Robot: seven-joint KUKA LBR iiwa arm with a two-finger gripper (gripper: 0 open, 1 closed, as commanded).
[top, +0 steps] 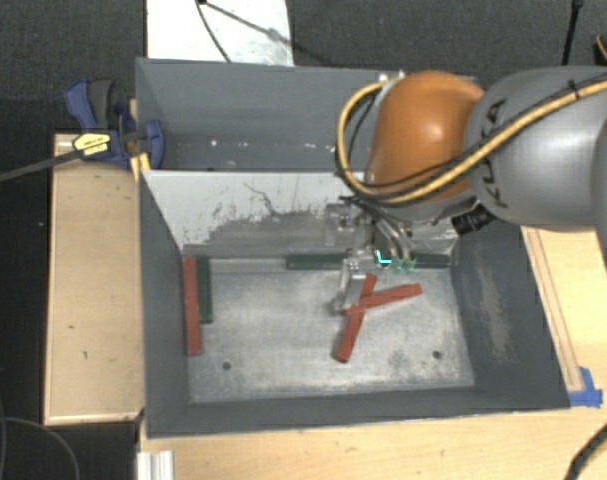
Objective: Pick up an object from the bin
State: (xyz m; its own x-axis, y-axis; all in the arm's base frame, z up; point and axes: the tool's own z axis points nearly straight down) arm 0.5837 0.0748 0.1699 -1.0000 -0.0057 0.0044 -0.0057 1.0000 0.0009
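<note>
My gripper (351, 288) is low in the right middle of the bin, under the arm's orange dome. It stands right over two crossed red sticks. One red stick (346, 340) runs from the gripper down toward the front. The other red stick (395, 295) lies flatter and points to the right. Its left end by the crossing is partly hidden by the gripper. Just behind the gripper a long dark green stick (313, 262) lies along the back of the bin floor.
At the bin's left wall a red stick (192, 306) lies front to back with a short dark green stick (205, 290) beside it. The arm and its cables cover the bin's back right corner.
</note>
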